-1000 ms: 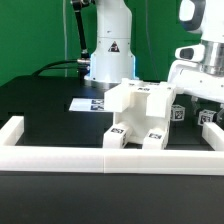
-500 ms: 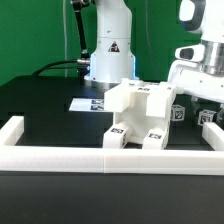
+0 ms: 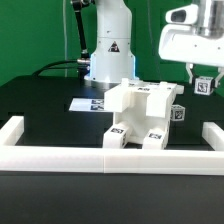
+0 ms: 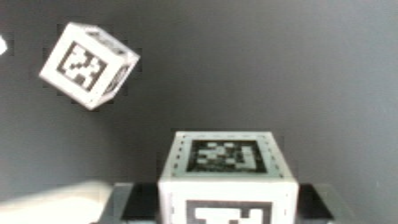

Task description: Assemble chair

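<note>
Tool (image 3: 205,80) clamps small white tagged cube.

Black table (image 3: 40,105), white border rail (image 3: 60,158), marker board (image 3: 86,103), green backdrop (image 3: 30,35)

The exterior view is bright and evenly lit: the matte-white blocky plastic chair (image 3: 140,105) and the long low white border rail (image 3: 60,158) almost wash out, and shadows on the black surface (image 3: 40,105) are faint. The wrist view is dimmer, grainy and soft, with the small white tagged block (image 4: 228,180) blurred.
</note>
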You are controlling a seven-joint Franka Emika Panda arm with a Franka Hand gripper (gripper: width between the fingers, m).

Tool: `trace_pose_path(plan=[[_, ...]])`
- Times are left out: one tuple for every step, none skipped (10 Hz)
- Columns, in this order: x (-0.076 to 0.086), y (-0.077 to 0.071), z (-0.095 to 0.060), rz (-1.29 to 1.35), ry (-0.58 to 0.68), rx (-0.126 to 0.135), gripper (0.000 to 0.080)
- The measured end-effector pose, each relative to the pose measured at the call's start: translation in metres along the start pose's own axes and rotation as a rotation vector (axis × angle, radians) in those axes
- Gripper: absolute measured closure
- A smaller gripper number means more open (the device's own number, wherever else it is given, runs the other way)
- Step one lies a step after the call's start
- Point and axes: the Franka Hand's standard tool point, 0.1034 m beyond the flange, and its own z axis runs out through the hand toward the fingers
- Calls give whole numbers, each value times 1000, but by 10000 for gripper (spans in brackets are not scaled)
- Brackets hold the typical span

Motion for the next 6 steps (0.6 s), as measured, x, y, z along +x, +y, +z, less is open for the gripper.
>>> trace_pose_path(plan=[[11,6,-10,-3,-4,7,511],[23,10,-20,-15,-4,11,511],[35,15,-27,-40,10,11,511],[44,14,-31,-89,5,-1,511],[43,12,-29,-86,8,-1,511],[42,13,-28,-87,7,-2,511]])
